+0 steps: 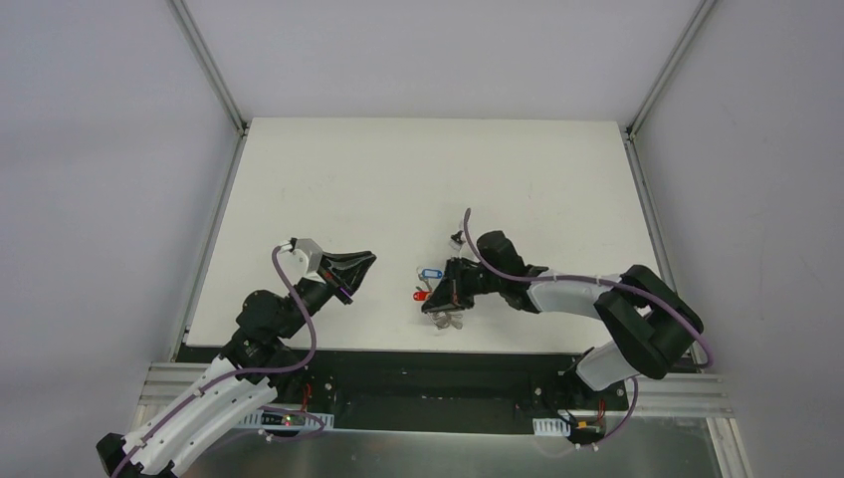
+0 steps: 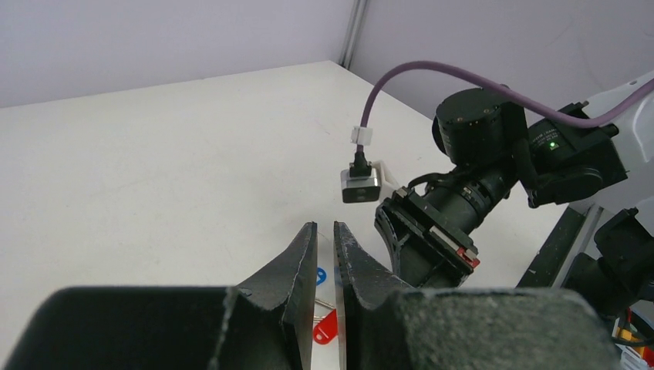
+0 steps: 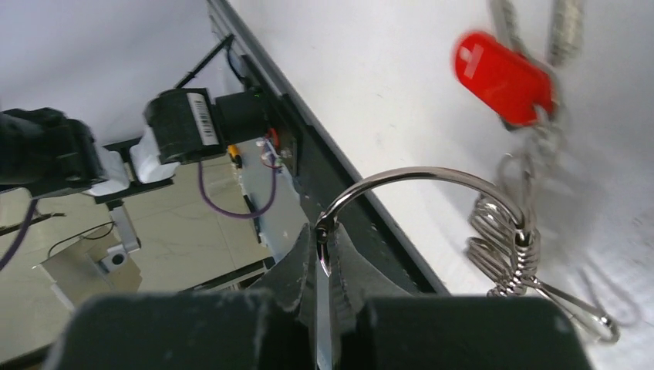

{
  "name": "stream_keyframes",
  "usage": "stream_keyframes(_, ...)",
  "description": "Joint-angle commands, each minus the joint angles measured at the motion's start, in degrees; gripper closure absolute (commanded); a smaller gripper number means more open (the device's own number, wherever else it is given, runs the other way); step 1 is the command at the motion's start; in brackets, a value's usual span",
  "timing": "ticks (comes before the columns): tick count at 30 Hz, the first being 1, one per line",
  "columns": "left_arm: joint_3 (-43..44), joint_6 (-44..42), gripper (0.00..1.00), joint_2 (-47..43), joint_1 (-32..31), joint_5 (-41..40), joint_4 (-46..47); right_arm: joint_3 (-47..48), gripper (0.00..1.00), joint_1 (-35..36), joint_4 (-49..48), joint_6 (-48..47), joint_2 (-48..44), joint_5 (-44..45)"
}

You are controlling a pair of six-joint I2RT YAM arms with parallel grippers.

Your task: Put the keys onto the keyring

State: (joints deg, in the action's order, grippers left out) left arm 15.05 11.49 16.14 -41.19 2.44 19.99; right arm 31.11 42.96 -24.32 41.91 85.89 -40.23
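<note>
The red-headed key (image 1: 420,296) and the blue-headed key (image 1: 430,272) lie on the white table (image 1: 418,179), just left of my right gripper (image 1: 445,297). In the right wrist view that gripper (image 3: 325,229) is shut on the thin silver keyring (image 3: 416,179), held on edge. The ring's fan of small silver keys (image 3: 501,254) hangs at its far side. The red key (image 3: 505,77) lies close beyond the ring; whether it is threaded on I cannot tell. My left gripper (image 1: 370,261) hovers to the left, apart from the keys. Its jaws (image 2: 325,225) stand almost together, holding nothing, with the blue head (image 2: 320,275) and red head (image 2: 325,327) showing through the slit.
The table's near edge and the black base rail (image 1: 418,363) run just below the keys. The right arm's wrist and camera (image 2: 463,200) fill the space beyond the left gripper's fingers. A metal frame post (image 1: 209,65) stands at the back left corner.
</note>
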Motion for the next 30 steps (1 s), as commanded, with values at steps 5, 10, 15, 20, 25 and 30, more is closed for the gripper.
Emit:
stream_keyframes(5,0.13,-0.31,0.89,-0.72,0.10,-0.68,0.60,0.47,0.94,-0.42,-10.49,1.72,-5.53,-1.62)
stream_keyframes(10,0.19,-0.05,0.89,-0.78,0.10,-0.30,0.48,-11.29,0.70,-1.06,8.32,-1.76,-23.40,18.24)
stream_keyframes(15,0.40,0.29,0.89,-0.24,0.06,0.16,0.69,-19.19,0.48,-1.56,17.10,3.87,-43.03,30.40)
stream_keyframes(20,0.37,0.23,0.89,-0.30,0.10,-0.21,0.73,-16.24,0.47,-1.58,30.64,3.44,-53.42,38.54)
stream_keyframes(25,0.42,0.29,0.89,0.22,0.07,-0.41,0.68,-12.67,0.47,-1.56,31.53,1.97,-49.92,36.62)
stream_keyframes(30,0.59,0.45,0.88,1.20,0.07,-0.76,0.68,-9.79,0.49,0.13,27.12,2.61,-39.38,30.48)
